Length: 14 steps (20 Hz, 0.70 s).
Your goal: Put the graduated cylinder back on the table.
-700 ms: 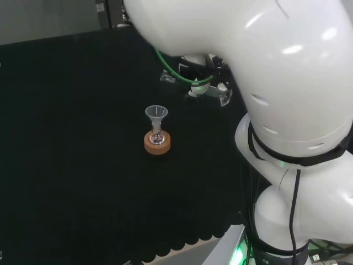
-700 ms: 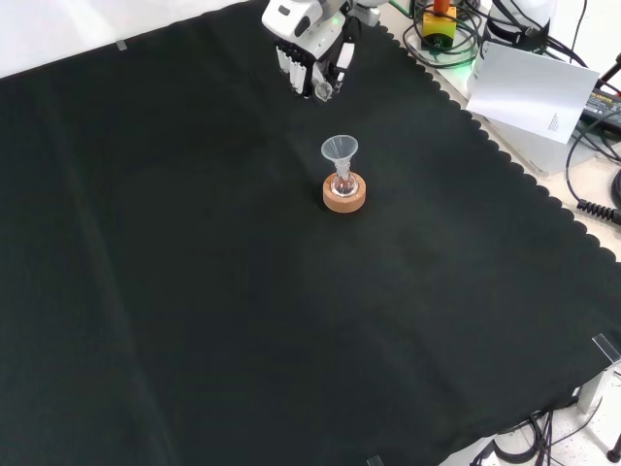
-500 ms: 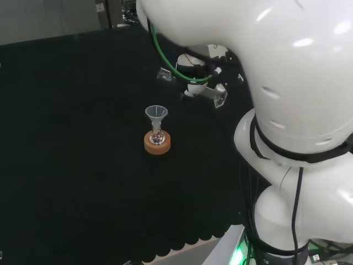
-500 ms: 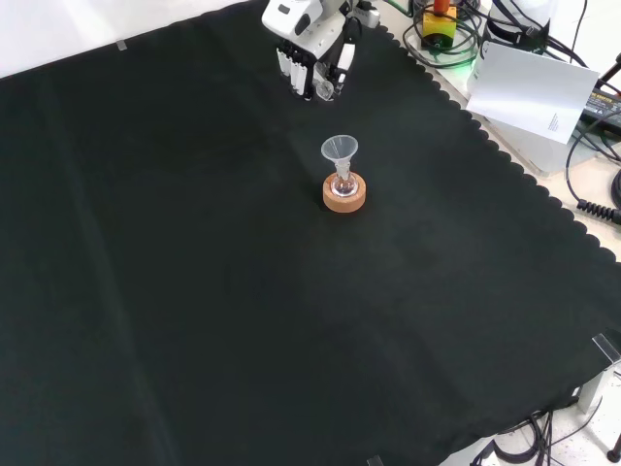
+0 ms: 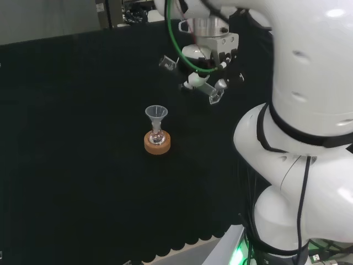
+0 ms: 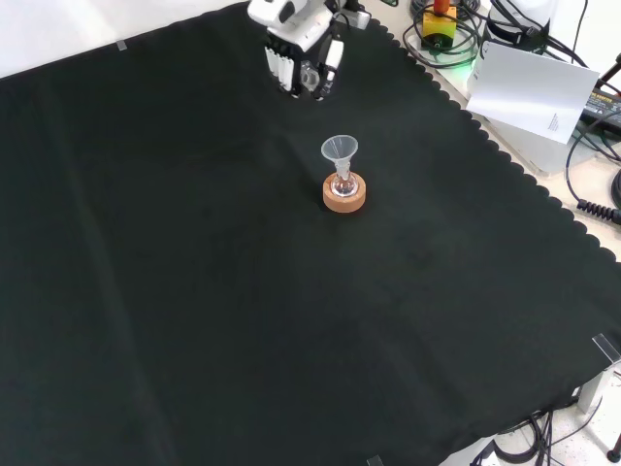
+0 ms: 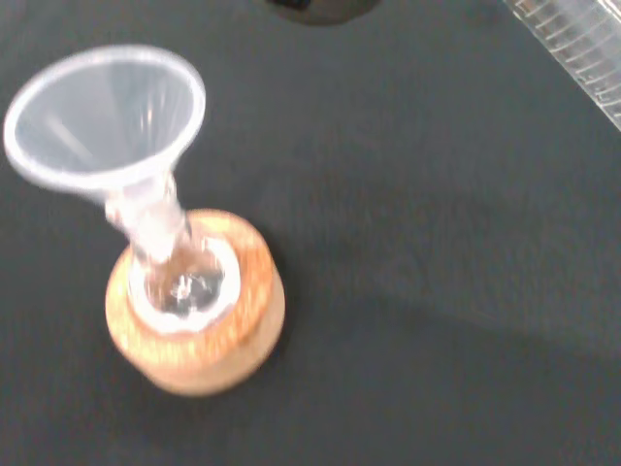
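Note:
My hand hangs above the black cloth, right of and beyond the funnel in the head view. Its fingers are curled round a clear graduated cylinder, which lies tilted across the hand, both ends sticking out. In the front view the hand sits at the top, its curled fingers pointing down. In the wrist view the cylinder shows its scale marks. A clear funnel stands in a small flask on a cork ring.
The arm's big white links stand at the right of the head view. The cloth's scalloped edge runs down the right of the front view, with a white sheet and cables beyond it.
The hand has moved only slightly with the cylinder. The funnel, flask and cork ring have stayed put.

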Available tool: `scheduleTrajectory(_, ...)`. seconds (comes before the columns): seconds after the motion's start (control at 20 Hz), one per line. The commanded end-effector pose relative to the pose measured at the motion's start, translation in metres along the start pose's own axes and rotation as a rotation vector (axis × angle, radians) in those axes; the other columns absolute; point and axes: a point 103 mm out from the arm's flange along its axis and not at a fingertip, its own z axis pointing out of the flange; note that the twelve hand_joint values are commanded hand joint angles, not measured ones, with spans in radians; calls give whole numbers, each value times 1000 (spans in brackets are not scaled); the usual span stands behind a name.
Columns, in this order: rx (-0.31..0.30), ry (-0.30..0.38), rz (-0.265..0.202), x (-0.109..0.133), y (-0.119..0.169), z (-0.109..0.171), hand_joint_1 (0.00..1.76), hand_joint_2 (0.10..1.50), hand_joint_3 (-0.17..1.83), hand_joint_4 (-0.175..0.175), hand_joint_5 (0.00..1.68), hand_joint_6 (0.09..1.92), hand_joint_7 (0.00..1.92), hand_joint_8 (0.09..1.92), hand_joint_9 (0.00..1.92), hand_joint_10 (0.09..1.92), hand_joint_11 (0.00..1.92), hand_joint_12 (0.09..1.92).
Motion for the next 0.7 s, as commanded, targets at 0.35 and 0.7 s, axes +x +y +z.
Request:
scheduleTrajectory(0.35, -185, 302, -130, -47, 107, 21, 1271, 1077, 2, -175, 1047, 901, 1077, 878, 1482, 87, 1258, 720)
scheduleTrajectory(0.7, -250, 362, -133, -43, 139, 36, 1270, 1078, 2, -175, 1045, 904, 1074, 882, 1476, 87, 1255, 723)
